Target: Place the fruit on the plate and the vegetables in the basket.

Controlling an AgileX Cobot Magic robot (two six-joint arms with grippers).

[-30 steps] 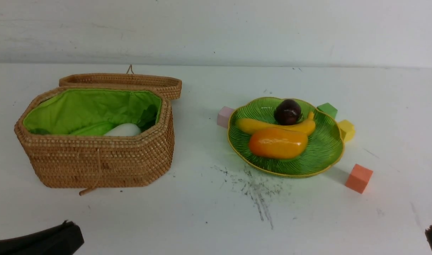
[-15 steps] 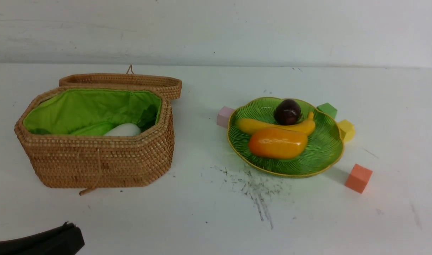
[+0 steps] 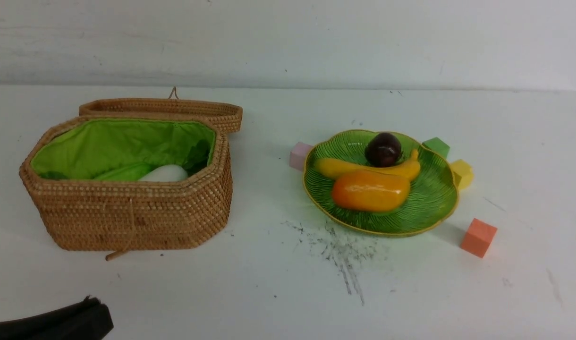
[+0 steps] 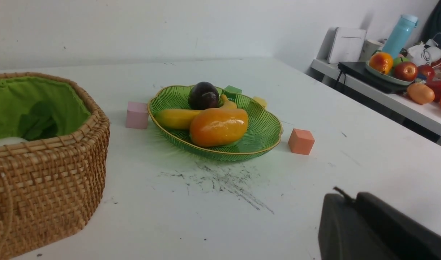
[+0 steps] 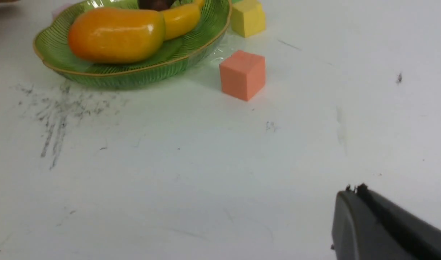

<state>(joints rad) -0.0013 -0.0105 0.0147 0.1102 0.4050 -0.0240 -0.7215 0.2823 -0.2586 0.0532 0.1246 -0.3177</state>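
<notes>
Left gripper (image 4: 345, 196): black, matte, at the near left corner of the front view. Jaws pressed together on nothing, clear of the table.
Right gripper (image 5: 354, 188): black, seen only in its own wrist view. Jaws closed and empty, above bare table.
Table (image 3: 278, 283): white, smooth, with dark scuff marks just in front of the plate.
Orange cube (image 3: 478, 237): matte block, near the plate's front right edge, not touching it.
Basket (image 3: 127, 217): octagonal, woven tan wicker, bright green cloth lining, on the left of the table, open.
Radish (image 3: 164, 174): smooth white body, partly visible inside the basket behind the front wall. Long axis cannot be determined.
Other vegetables: a light-green shape (image 3: 122, 172) lies beside the radish in the basket; its identity cannot be determined.
Plate (image 3: 439, 208): glossy green ribbed dish, leaf-shaped, scalloped yellow rim, right of centre, well apart from the basket.
Mango (image 3: 370, 190): glossy orange-yellow, oblong, on the plate's near half. Long axis runs left to right.
Banana (image 3: 344, 166): yellow, curved, behind the mango and touching it. Long axis runs left to right, stem tip at the right, turned up.
Mangosteen (image 3: 383, 149): round, dark purple, glossy, behind the banana at the plate's far side.
Pink cube (image 3: 299, 155): at the plate's left rim.
Yellow cube (image 3: 462, 173): at the plate's right rim.
Green cube (image 3: 436, 146): at the plate's far right rim.
Lid (image 3: 160, 107): matching wicker, lying behind the basket, with a cord loop at its far edge.
</notes>
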